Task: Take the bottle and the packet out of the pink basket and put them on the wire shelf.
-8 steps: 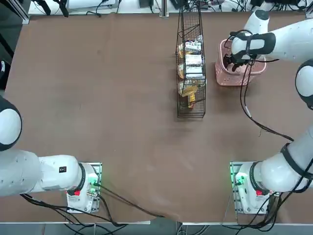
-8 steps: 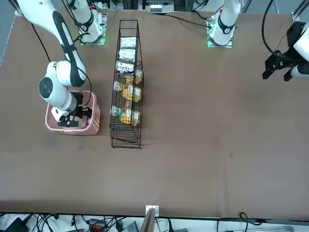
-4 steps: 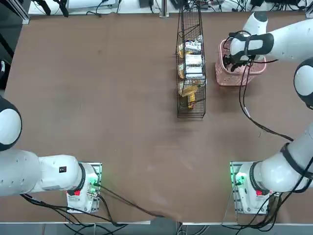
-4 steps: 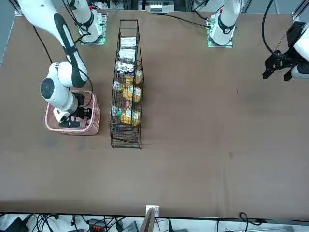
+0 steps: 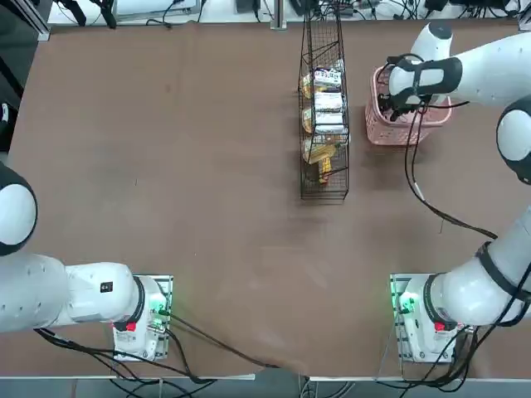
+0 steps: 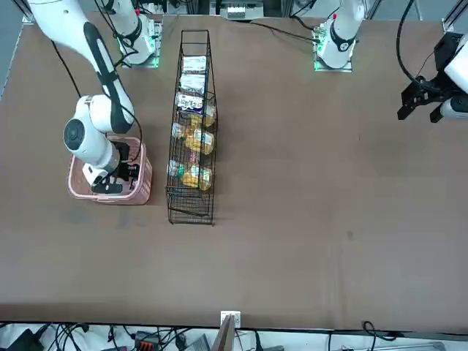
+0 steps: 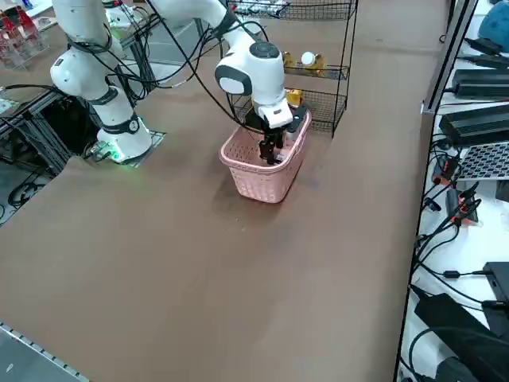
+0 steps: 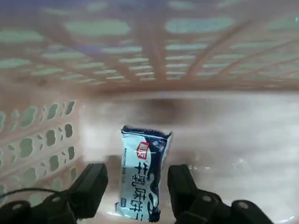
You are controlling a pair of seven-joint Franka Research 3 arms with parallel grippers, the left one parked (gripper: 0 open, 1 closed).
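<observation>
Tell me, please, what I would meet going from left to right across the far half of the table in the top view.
Black wire shelf → pink basket, with the open right claw inside, fingers either side of a packet.

Whitish packet [image 8: 140, 175] with navy, red; pink perforated basket [image 7: 262, 180].

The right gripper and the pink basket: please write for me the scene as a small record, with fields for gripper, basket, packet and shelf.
gripper: right gripper, inside the basket, fingers open, holding nothing
basket: pink, lattice sides, standing on the table
packet: white and dark blue with dark printing, lying on the basket floor between the open fingers, not gripped
shelf: black wire, standing apart from the basket, with several goods in it
bottle: none made out in the basket; part of its inside is out of sight
</observation>
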